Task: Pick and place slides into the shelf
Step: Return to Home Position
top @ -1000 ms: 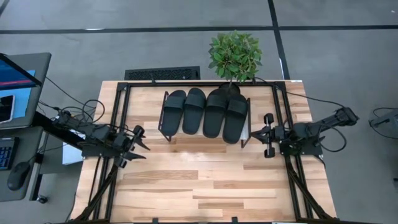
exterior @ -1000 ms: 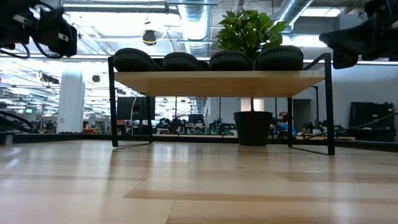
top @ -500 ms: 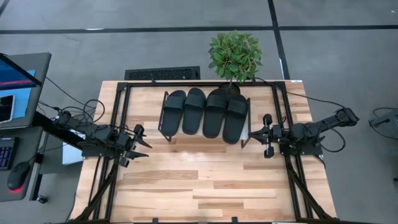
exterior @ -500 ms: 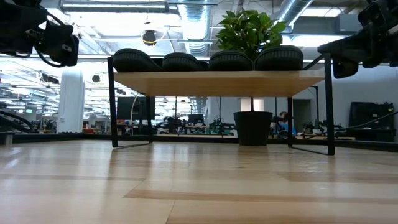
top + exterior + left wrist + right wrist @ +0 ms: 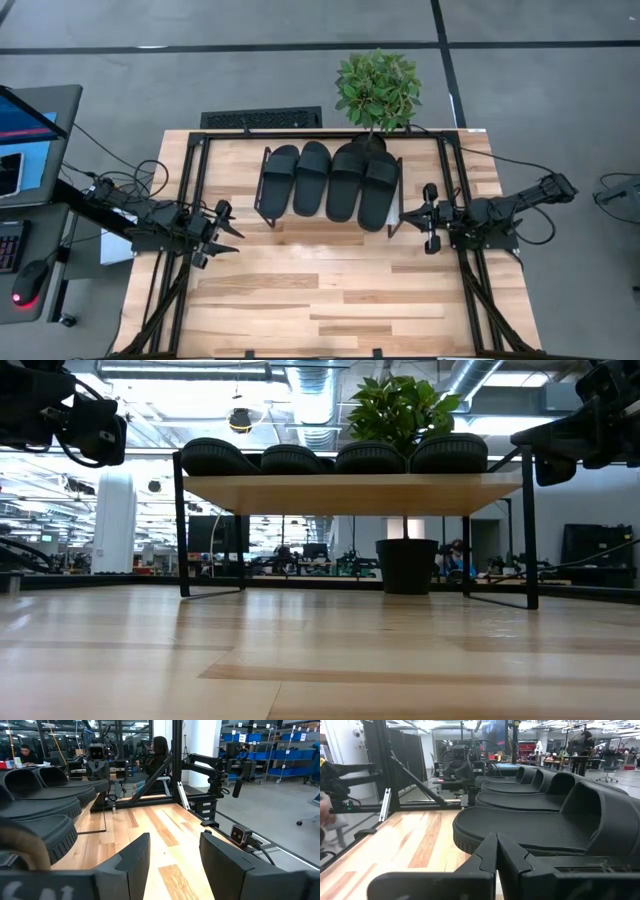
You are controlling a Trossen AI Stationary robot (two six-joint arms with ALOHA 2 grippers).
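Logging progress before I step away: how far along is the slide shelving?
Done: all four slides lie side by side on the shelf. In hand: nothing; left tool open, off the shelf's left side, right tool shut, off its right side. Left: probably only parking the arms.

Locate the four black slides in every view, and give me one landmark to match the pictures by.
High view: slides side by side over the far middle of the tabletop.
Low view: upper middle, end-on in a row atop the shelf.
Left wrist view: close beside the left tool, receding in a row.
Right wrist view: just beyond the right tool, looming large.
Shared landmark: the wooden tabletop.
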